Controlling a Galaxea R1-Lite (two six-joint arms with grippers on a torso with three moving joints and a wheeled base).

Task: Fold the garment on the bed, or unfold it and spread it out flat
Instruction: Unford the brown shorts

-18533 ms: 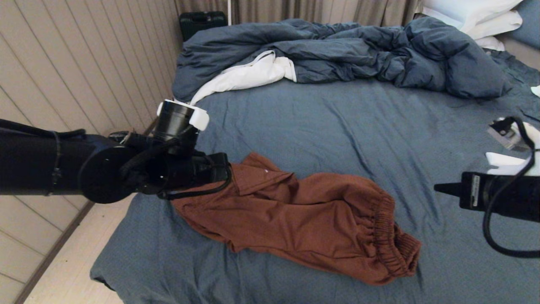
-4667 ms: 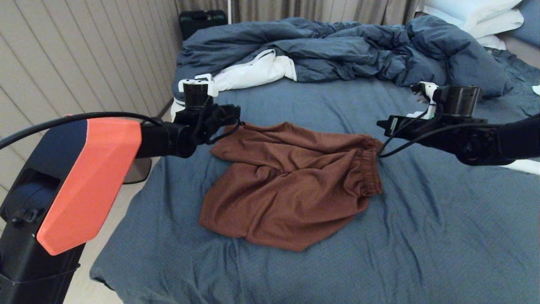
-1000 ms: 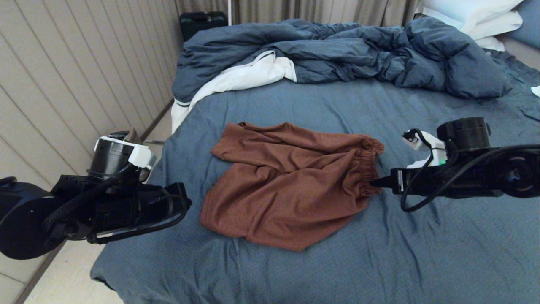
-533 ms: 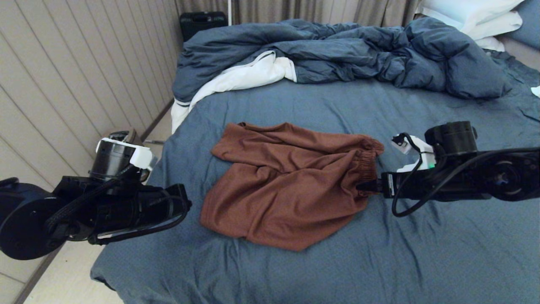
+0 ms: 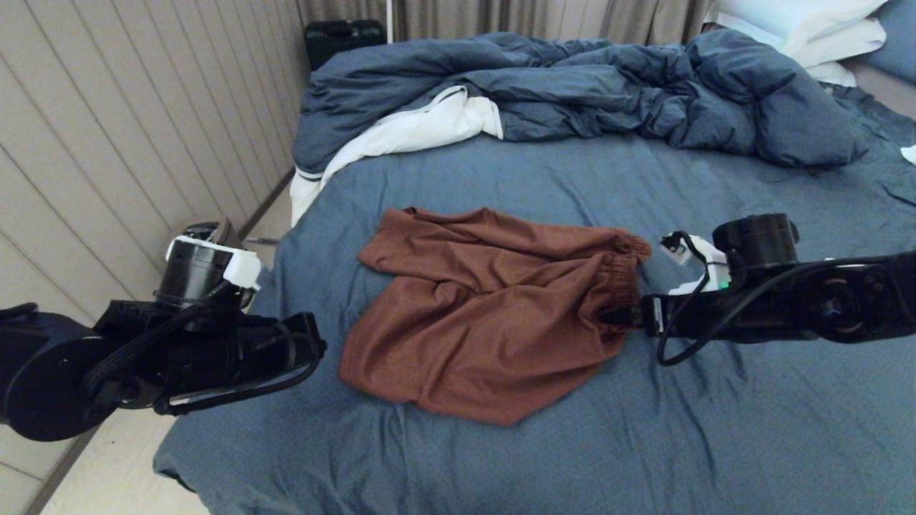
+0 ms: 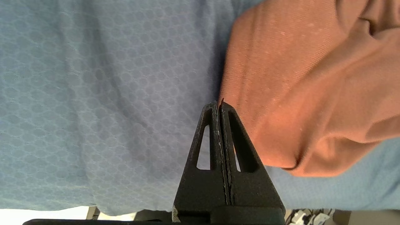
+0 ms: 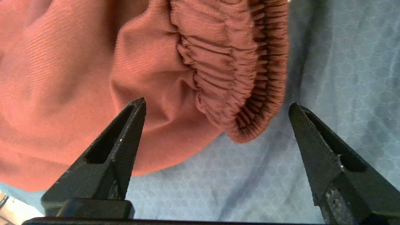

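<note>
One garment (image 5: 486,315) lying rumpled mid-bed (image 5: 715,429), waistband (image 7: 237,62) facing right. Right end effector (image 7: 217,109) gaping wide, hovering at waistband's corner, gripping nothing. Left end effector (image 6: 220,107) pinched closed, empty, hanging just beside garment's left edge.

Head camera high, looking forward and down over the bed (image 5: 501,179), both wrist cameras low and close behind their fingers, all three sharing the brown shorts (image 5: 494,315) (image 6: 312,93) (image 7: 93,78) on the sheet
</note>
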